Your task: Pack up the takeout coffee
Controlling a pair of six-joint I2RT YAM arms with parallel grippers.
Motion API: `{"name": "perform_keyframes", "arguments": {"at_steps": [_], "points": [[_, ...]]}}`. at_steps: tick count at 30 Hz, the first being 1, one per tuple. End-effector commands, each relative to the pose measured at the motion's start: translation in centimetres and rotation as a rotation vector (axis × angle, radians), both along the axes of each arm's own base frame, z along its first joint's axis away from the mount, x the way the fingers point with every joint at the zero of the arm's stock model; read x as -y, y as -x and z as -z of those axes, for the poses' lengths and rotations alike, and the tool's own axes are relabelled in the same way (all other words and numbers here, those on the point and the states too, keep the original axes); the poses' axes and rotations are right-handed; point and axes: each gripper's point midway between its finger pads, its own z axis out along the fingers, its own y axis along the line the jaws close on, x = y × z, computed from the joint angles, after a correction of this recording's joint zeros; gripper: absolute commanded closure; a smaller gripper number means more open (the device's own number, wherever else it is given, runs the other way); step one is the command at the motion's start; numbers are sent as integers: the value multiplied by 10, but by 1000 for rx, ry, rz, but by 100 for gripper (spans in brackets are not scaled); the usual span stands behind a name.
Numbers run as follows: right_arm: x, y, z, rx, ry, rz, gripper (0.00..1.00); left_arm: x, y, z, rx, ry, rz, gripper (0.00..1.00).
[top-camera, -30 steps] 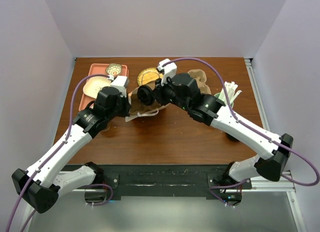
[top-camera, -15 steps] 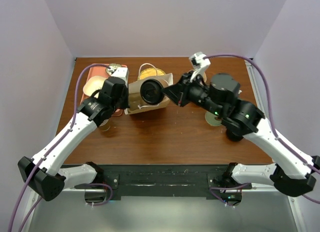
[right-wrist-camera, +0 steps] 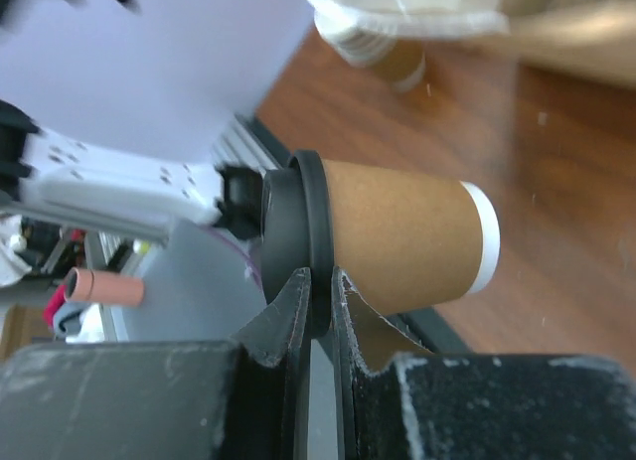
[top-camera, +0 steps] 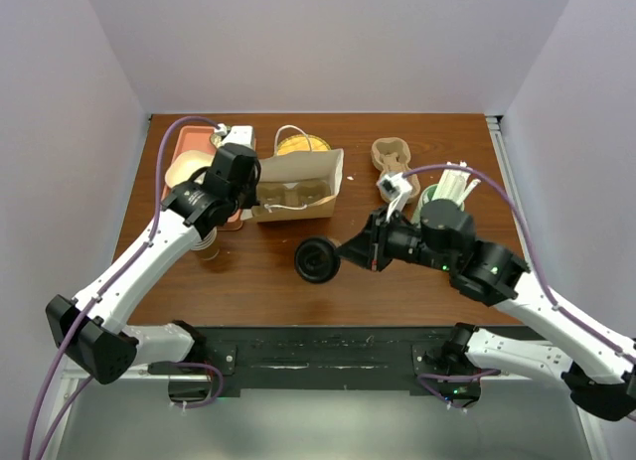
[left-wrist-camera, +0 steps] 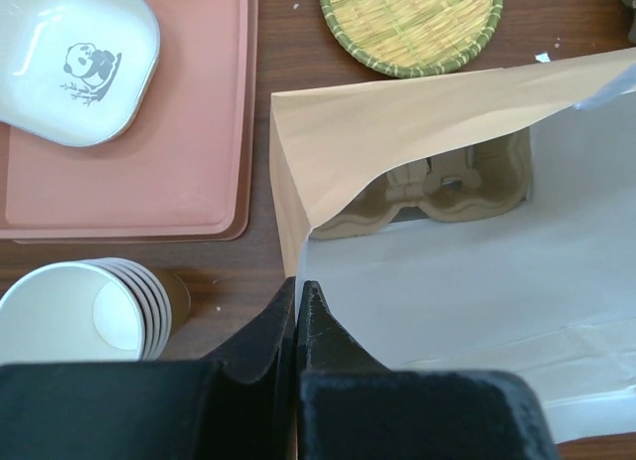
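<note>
Cream-tan paper under a black lid (right-wrist-camera: 290,231): the takeout coffee (right-wrist-camera: 397,236) is held tipped over the table (top-camera: 258,271), on the near side of the paper bag (top-camera: 298,187) and apart from it. The right gripper (right-wrist-camera: 316,299) is nipped almost closed on the lid's rim. The left gripper (left-wrist-camera: 299,293) is pinched tight on an edge of the bag's mouth, holding it open. The step in hand looks to be the carry away from the bag. The next move likely calls for lowering the cup to the table and letting it go. Nearby, a pink tray (left-wrist-camera: 149,182) bears a panda bowl (left-wrist-camera: 75,58), and the stacked lidless cups (left-wrist-camera: 79,316) sit empty.
</note>
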Motion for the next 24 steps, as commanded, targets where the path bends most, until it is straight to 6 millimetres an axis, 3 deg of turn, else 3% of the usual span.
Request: {"name": "perform_keyframes", "arguments": {"at_steps": [1, 12, 17, 21, 24], "points": [[-6, 11, 32, -80, -20, -45, 100, -9, -8, -12, 26, -11, -70, 100], [-8, 13, 140, -233, 37, -16, 100, -8, -3, 1, -34, -24, -68, 100], [1, 15, 157, -266, 39, 21, 100, -2, -1, 5, -56, -9, -42, 100], [11, 17, 182, -309, 88, 46, 97, 0, 0, 7, -64, 0, -30, 100], [18, 14, 191, -312, 127, 85, 90, 1, 1, 8, -69, 2, -22, 100]]}}
